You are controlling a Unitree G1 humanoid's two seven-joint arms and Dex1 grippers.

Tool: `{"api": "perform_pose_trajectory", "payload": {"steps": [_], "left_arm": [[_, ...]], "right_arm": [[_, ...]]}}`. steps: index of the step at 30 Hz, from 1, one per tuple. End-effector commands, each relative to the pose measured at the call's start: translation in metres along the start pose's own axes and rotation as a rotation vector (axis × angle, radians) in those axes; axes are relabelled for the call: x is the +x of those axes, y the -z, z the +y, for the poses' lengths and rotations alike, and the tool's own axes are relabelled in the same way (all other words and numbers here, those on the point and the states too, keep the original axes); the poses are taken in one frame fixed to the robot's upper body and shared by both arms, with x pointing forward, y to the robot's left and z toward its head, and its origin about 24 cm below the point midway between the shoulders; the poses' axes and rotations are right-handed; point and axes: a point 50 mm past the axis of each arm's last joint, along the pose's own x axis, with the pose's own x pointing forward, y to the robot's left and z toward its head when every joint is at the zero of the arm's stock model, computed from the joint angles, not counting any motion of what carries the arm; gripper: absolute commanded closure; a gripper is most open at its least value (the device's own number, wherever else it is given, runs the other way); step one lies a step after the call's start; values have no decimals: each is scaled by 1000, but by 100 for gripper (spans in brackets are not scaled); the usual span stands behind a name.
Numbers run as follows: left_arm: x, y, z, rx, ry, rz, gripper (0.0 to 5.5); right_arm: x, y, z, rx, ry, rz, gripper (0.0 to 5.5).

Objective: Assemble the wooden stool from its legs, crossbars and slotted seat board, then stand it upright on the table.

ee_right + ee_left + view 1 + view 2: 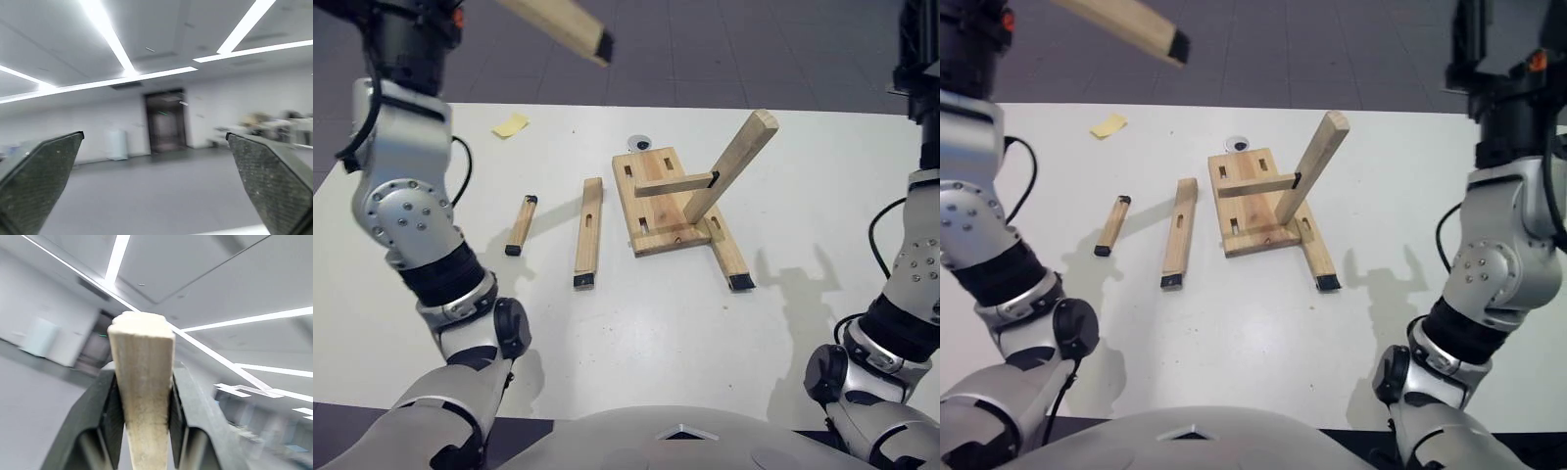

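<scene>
1. Stool (680, 201) half-built on the table (636, 333): seat board (646, 171) flat, one leg (736, 157) standing tilted in it, crossbar (668, 184) joined, second leg (730, 257) lying alongside.
2. Loose nearby: short bar (521, 225), slotted leg (588, 232).
3. Third leg (142, 357) clamped in raised left gripper (142, 396); right gripper (154, 147) agape, empty.

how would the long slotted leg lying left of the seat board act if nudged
Probably stiff: the long slotted leg looks like solid wood. A flat side lies on the table, so it would likely slide, not roll. The black end cap might drag, turning it slightly.
</scene>
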Motion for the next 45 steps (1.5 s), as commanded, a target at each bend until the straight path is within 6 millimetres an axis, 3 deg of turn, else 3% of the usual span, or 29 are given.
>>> {"api": "perform_pose_trajectory", "payload": {"steps": [1,6,11,24,39,45], "left_arm": [[-24,28,8,148,-77,148,448],[-50,48,4,192,-127,226,448],[-61,51,5,190,-158,245,448],[-77,72,-12,153,-138,336,448],[-80,83,-24,93,-175,364,448],[-90,89,-22,77,-226,409,448]], "right_arm": [[-14,57,5,-330,-83,264,10],[-45,111,17,-492,-277,460,10],[-60,131,31,-524,-405,500,10],[-56,126,69,-480,-511,410,10],[-66,126,83,-439,-545,432,10],[-68,128,86,-437,-535,439,10]]}}
